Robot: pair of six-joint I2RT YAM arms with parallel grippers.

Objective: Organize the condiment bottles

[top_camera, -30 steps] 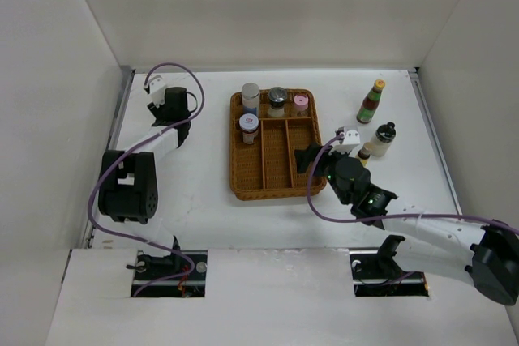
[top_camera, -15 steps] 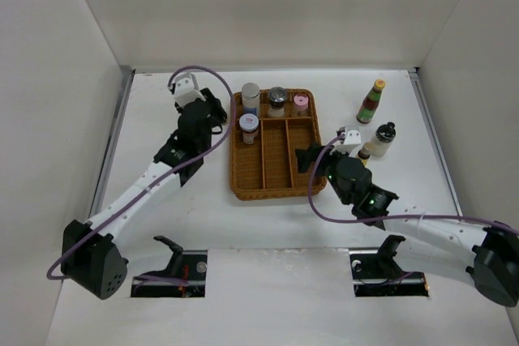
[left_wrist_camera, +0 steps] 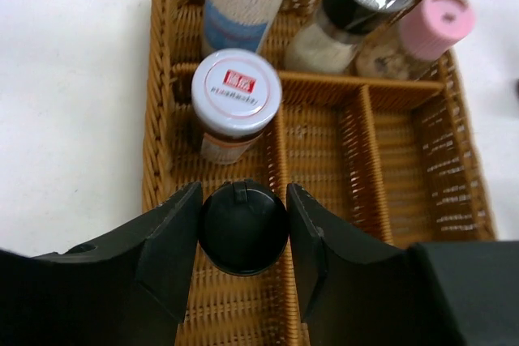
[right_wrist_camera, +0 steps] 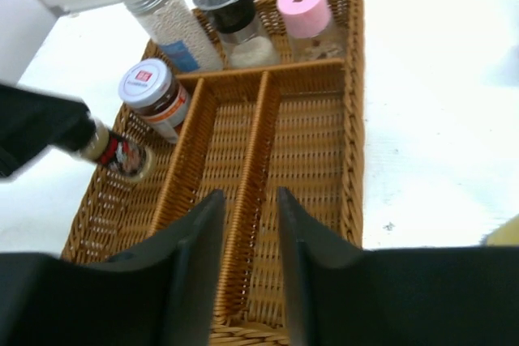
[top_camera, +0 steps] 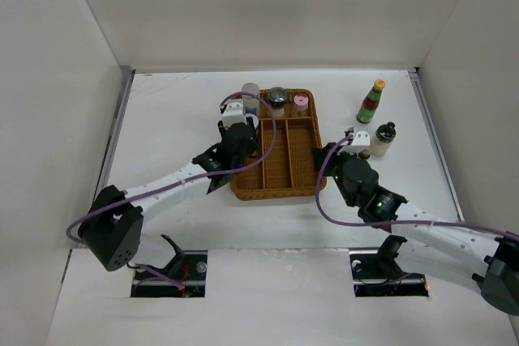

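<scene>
Placing the small bottle (left_wrist_camera: 243, 228) into the tray looks like the step in hand. Top view: left claw (top_camera: 237, 131) sits over the left lane of the wicker tray (top_camera: 280, 194). Right claw (top_camera: 350, 137) is just beside the tray's right wall. The green bottle (top_camera: 371, 103) and a clear black-capped bottle (top_camera: 381, 140) stand on the table (top_camera: 178, 119) to the right, not yet sorted. Left wrist: claw clenched on the small bottle's black cap, red-and-white-capped jar (left_wrist_camera: 235, 95) just ahead in the same lane, divider (left_wrist_camera: 278, 147) close on the right. Lower straight between outer wall and divider, stop short of the jar, and release only once the base is seated. Right wrist: the small bottle reads as about upright, cap end up. Keep it upright or it may topple. Right fingers (right_wrist_camera: 199, 265) stand close, narrow gap, nothing between them; not fully clenched.
</scene>
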